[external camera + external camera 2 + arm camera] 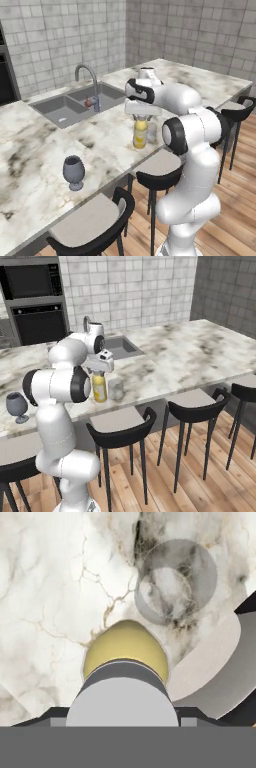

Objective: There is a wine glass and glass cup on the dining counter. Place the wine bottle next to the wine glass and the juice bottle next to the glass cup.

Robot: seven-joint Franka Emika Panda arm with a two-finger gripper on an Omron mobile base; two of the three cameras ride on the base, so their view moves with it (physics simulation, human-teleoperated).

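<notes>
The juice bottle [140,135] [100,388], yellow with a grey-white cap, stands upright at the near edge of the dining counter [40,150] [200,356]. My gripper [141,117] [98,372] comes down from above and is shut on its neck and cap. In the hand view the cap and yellow shoulder of the juice bottle [125,647] show between the fingertips. The glass cup [151,131] [116,389] [175,582] stands right beside the bottle, a small gap apart. The wine glass [74,171] [17,405] stands farther left along the same edge. The wine bottle is out of view.
A steel sink [75,102] with a curved faucet [87,75] lies behind the bottle. Black stools with grey seats [160,170] [120,426] [210,672] line the counter's near edge. A dark wall oven [40,321] stands at the back.
</notes>
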